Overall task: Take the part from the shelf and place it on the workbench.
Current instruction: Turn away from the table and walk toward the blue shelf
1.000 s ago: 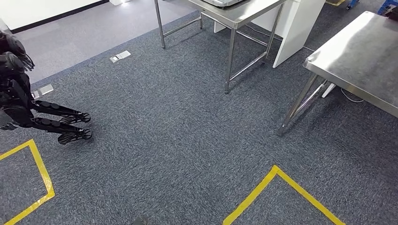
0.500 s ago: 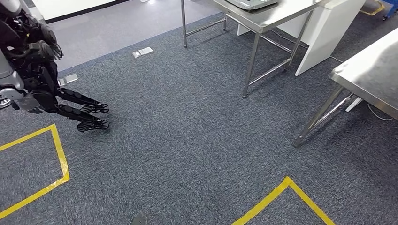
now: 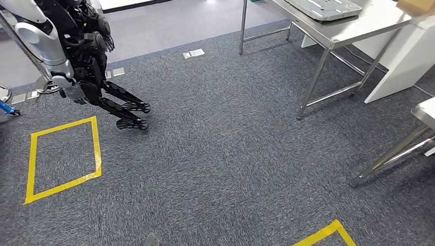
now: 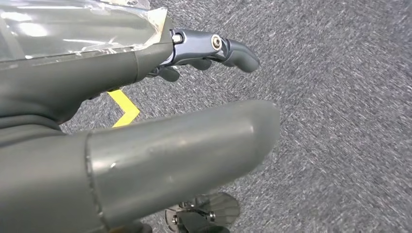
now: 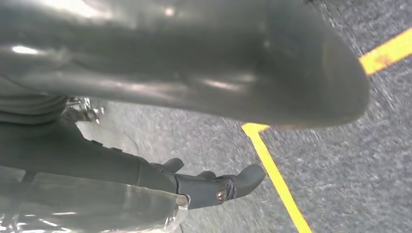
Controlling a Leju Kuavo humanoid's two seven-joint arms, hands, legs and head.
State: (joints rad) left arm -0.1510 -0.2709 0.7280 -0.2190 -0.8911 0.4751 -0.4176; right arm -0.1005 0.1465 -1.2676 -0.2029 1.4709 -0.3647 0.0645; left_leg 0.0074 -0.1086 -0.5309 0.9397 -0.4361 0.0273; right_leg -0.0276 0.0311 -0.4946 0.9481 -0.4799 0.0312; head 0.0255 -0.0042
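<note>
I am walking, arms hanging at my sides. My left hand hangs over grey carpet, thumb and fingers apart with nothing between them; my right hand hangs the same way, fingers spread and empty, over a yellow tape line.

I cannot see the part or the shelf. In the head view a steel table stands at the upper right with a flat grey tray on its tabletop, and the corner of a second table shows at the right edge. Another robot stands at the upper left, its black feet just beyond a yellow taped square.

I judge the step is finding the shelf. To do it well, I should turn steadily, keep both arms clear of that robot and the table legs, and stop square to the shelf before reaching.
</note>
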